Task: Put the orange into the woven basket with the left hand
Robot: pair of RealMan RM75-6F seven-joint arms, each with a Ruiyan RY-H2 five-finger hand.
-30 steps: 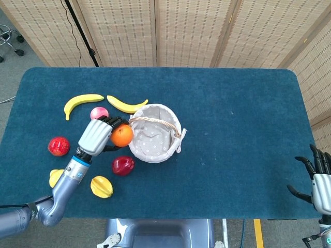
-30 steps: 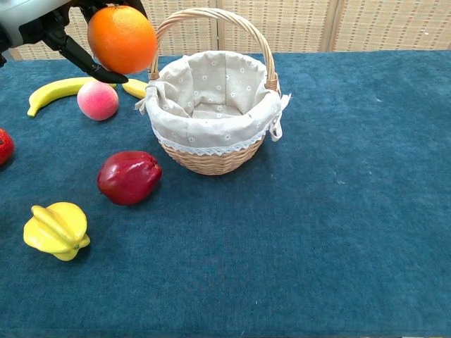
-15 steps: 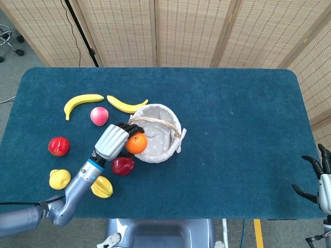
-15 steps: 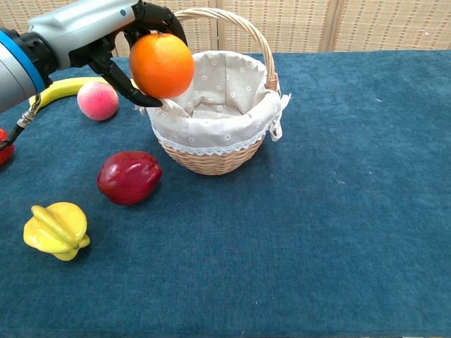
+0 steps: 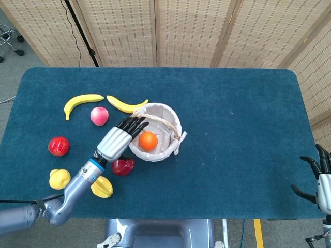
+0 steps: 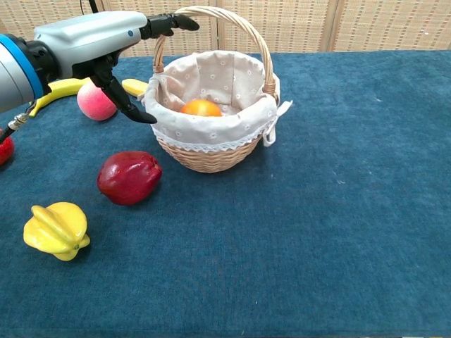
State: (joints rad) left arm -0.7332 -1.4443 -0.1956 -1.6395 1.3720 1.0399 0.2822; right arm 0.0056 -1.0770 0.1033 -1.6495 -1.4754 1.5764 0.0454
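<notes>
Tabletop (image 5: pixel 232 155) fruit: peach (image 5: pixel 99 115), red apple (image 6: pixel 128 177), starfruit (image 6: pixel 57 229).

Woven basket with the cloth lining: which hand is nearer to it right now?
Left. The left hand is open beside the woven basket's rim, the round orange lying inside. The right hand is off at the table's far right edge.

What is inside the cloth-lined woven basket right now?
One orange lies on the floral lining inside the woven basket. In the chest view the near wall covers its lower part. The open left hand holds nothing.
</notes>
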